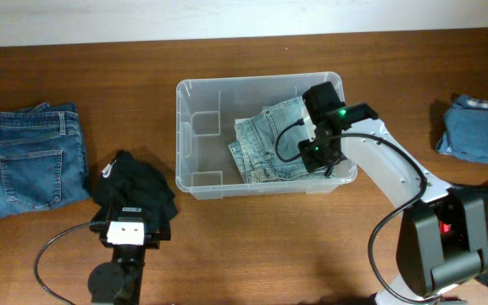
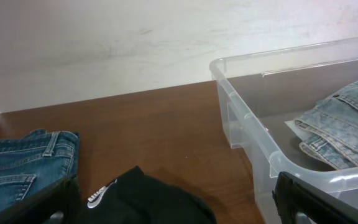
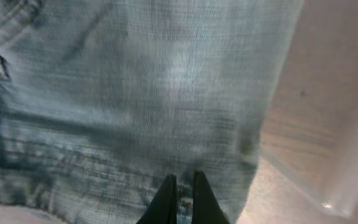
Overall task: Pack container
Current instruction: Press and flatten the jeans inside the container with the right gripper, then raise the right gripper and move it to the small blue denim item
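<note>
Pressing the right tool (image 3: pixel 182 199) together, tips down against the pale jeans (image 3: pixel 142 93) directly beneath it; not managing to tell whether a fold is being caught between the tips. Working inside the container (image 1: pixel 179 135), with those jeans bunching against the wall on the right tool's side and leaving the half toward the other tool bare.

Spreading the left tool (image 2: pixel 176 206) wide and gripping nothing. Hovering just above the black garment (image 2: pixel 148 199), which is lying between and below its fingers on the desk (image 2: pixel 135 124). Finding the container ahead and to the right of this tool, near corner close by, rim rising above the garment.

Reading the container's long axis as running from one tool's side toward the other's. Judging, then, that anything travelling from the left tool is going to be crossing a short end wall and landing in the bare half.

Judging the left arm as being nearer to the garment, and to the dark jeans (image 1: pixel 32 161) lying off to its left. Judging the right arm as being nearer to the folded blue jeans (image 1: pixel 477 135), well out on the right tool's far side from the container.
</note>
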Motion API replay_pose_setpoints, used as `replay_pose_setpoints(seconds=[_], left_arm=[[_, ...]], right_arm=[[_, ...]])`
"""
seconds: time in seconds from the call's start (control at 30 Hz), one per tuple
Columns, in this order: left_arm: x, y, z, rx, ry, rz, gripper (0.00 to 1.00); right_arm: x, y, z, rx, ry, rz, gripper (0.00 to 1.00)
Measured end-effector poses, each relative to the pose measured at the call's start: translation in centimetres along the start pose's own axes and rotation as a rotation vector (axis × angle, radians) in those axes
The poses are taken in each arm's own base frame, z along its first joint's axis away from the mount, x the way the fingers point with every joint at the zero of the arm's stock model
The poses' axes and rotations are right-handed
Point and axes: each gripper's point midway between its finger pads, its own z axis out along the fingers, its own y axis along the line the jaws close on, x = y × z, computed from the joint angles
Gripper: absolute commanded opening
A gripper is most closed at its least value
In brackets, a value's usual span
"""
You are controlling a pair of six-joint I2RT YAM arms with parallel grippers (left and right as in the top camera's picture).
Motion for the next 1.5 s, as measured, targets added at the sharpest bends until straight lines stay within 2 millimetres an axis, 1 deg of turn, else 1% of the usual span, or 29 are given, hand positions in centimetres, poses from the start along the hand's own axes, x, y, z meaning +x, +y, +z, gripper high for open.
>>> replay_pose_setpoints(seconds=[0.07,0.13,0.3,0.43,0.53,0.57,0.6,0.63,0.67,0.7,0.73,0.77,0.83,0.87,0.9,0.93,0.97,1.0,1.03,1.07,1.13,1.17,1.2,1.23,1.3,1.33,1.37,1.43,1.5], left_arm=[[0.0,0.0,0.0,0.000,0.000,0.000,0.99],[0.0,0.0,0.0,0.000,0.000,0.000,0.99],[0.0,0.0,0.0,0.000,0.000,0.000,1.00],[0.0,0.0,0.0,0.000,0.000,0.000,0.99],[0.0,0.0,0.0,0.000,0.000,0.000,0.99],[0.0,0.0,0.0,0.000,0.000,0.000,0.99],[0.0,0.0,0.0,0.000,0.000,0.000,0.99],[0.0,0.0,0.0,0.000,0.000,0.000,0.99],[0.0,0.0,0.0,0.000,0.000,0.000,0.99],[-0.1,0.0,0.0,-0.001,-0.002,0.000,0.99],[0.0,0.0,0.0,-0.001,-0.002,0.000,0.99],[0.0,0.0,0.0,-0.001,-0.001,0.000,0.99],[0.0,0.0,0.0,-0.001,-0.002,0.000,1.00],[0.0,0.0,0.0,-0.001,-0.001,0.000,0.99],[0.0,0.0,0.0,-0.001,-0.001,0.000,0.99],[0.0,0.0,0.0,-0.001,-0.002,0.000,0.99],[0.0,0.0,0.0,-0.001,-0.001,0.000,0.99],[0.0,0.0,0.0,-0.001,-0.001,0.000,0.99],[0.0,0.0,0.0,0.000,-0.001,0.000,0.99],[0.0,0.0,0.0,-0.001,-0.001,0.000,0.99],[0.0,0.0,0.0,0.000,-0.001,0.000,0.99],[0.0,0.0,0.0,-0.001,-0.001,0.000,0.99],[0.0,0.0,0.0,-0.001,-0.001,0.000,0.99],[0.0,0.0,0.0,-0.001,-0.001,0.000,0.99],[0.0,0.0,0.0,-0.001,-0.001,0.000,1.00],[0.0,0.0,0.0,0.000,-0.001,0.000,0.99],[0.0,0.0,0.0,0.000,-0.001,0.000,0.99],[0.0,0.0,0.0,0.000,-0.001,0.000,0.99],[0.0,0.0,0.0,-0.001,-0.001,0.000,0.99]], right_arm=[[0.0,0.1,0.7,-0.007,-0.010,0.001,0.05],[0.3,0.4,1.7,-0.019,-0.001,0.000,0.05],[0.5,0.6,2.9,-0.030,0.018,0.000,0.05],[0.5,0.6,2.8,-0.031,0.024,0.000,0.04],[0.2,0.7,1.6,-0.036,0.043,0.000,0.04],[0.0,0.7,1.0,-0.037,0.050,-0.001,0.04],[-0.8,0.7,-0.1,-0.041,0.042,-0.001,0.04],[-2.9,0.7,-2.4,-0.043,-0.011,0.000,0.05],[-3.7,0.7,-4.2,-0.044,-0.026,0.000,0.05],[-4.6,0.7,-5.4,-0.046,-0.050,0.002,0.05],[-5.7,0.6,-7.5,-0.048,-0.088,0.003,0.06],[-7.1,0.5,-10.1,-0.050,-0.142,0.006,0.09],[-8.5,0.0,-13.6,-0.052,-0.215,0.020,0.12],[-9.0,-0.8,-15.9,-0.048,-0.257,0.035,0.13],[-9.1,-1.7,-17.4,-0.043,-0.281,0.052,0.15],[-9.2,-2.5,-18.3,-0.038,-0.296,0.073,0.17],[-9.2,-4.0,-19.4,-0.028,-0.318,0.107,0.18],[-9.2,-6.1,-20.3,-0.014,-0.339,0.155,0.20],[-9.1,-7.8,-20.7,0.000,-0.349,0.192,0.25],[-8.8,-9.5,-20.9,0.014,-0.354,0.233,0.37],[-7.6,-14.1,-21.0,0.051,-0.351,0.345,0.61],[-6.9,-16.0,-20.9,0.069,-0.346,0.388,0.79],[-6.4,-17.5,-20.9,0.080,-0.344,0.426,1.00],[-5.5,-19.5,-20.9,0.097,-0.339,0.476,0.99],[-3.9,-22.8,-20.7,0.124,-0.328,0.557,0.99],[-2.6,-25.1,-20.4,0.143,-0.316,0.619,0.99],[-2.0,-26.0,-20.2,0.150,-0.312,0.646,0.99],[-0.2,-29.2,-19.3,0.168,-0.289,0.730,0.98],[0.9,-31.0,-18.4,0.170,-0.270,0.779,0.98]])
